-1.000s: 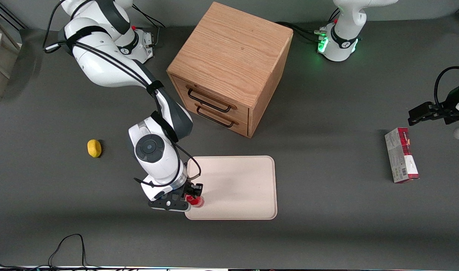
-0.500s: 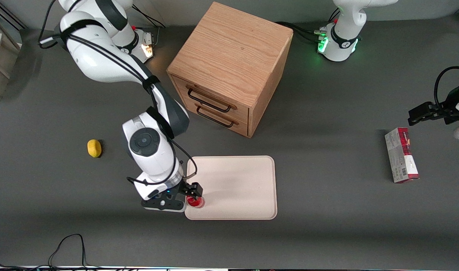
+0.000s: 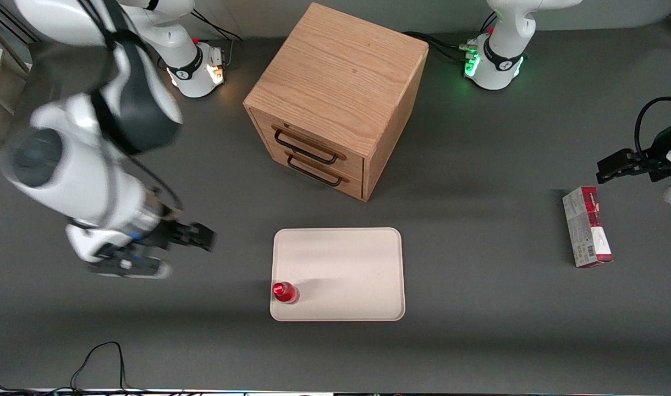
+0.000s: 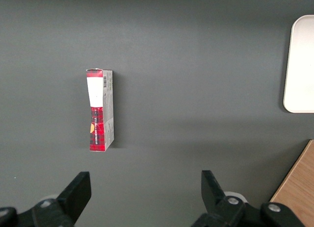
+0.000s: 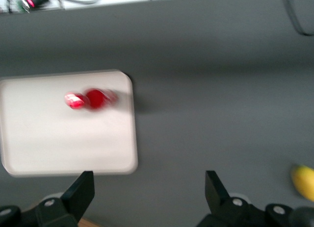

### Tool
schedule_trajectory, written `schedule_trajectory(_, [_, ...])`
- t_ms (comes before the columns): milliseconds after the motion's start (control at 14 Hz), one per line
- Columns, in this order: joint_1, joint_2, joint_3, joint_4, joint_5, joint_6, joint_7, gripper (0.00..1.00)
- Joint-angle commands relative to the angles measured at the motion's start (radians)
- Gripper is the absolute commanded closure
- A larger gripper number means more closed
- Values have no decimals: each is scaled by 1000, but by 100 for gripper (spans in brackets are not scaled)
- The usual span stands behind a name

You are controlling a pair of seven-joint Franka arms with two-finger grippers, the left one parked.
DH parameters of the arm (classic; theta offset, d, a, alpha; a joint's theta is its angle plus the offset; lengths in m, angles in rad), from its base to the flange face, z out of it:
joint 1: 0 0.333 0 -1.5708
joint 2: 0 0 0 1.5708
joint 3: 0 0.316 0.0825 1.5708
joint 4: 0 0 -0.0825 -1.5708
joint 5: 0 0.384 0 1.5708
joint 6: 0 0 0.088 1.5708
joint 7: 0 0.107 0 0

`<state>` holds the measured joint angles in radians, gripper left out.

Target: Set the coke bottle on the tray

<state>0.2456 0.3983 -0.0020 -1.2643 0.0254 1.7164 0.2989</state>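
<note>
The coke bottle [image 3: 285,292], small, glossy red with a red cap, stands upright on the pale beige tray [image 3: 346,275], in the tray's corner nearest the front camera at the working arm's end. My gripper [image 3: 205,238] is open and empty, raised above the table and well apart from the tray, toward the working arm's end. In the right wrist view the bottle [image 5: 91,99] stands free on the tray [image 5: 59,143], and the open gripper [image 5: 149,188] hangs over bare table beside the tray.
A wooden drawer cabinet [image 3: 335,99] stands farther from the front camera than the tray. A red-and-white carton [image 3: 587,226] lies toward the parked arm's end. A yellow lemon-like lump [image 5: 304,182] shows in the right wrist view. A cable [image 3: 102,357] lies near the table's front edge.
My gripper has let go of the bottle, opened, and pulled up and away from the tray toward the working arm's end. The bottle stays standing on the tray corner.
</note>
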Motion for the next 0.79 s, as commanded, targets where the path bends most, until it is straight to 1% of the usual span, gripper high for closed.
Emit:
schedule_trajectory(0, [-17,-232,-88,-246,41,-53,-141,0])
schedule_trajectory(143, [-95,-338,-92,-337,41,-83,-196,0])
schedule_trajectory(286, [-149,-419,-93,-418,37,-90,-233,0])
schedule_trajectory(429, [-158,-461,-95,-461,30,-90,-233,0])
schedule_trajectory(714, [-158,-461,-95,-458,28,-84,-224,0])
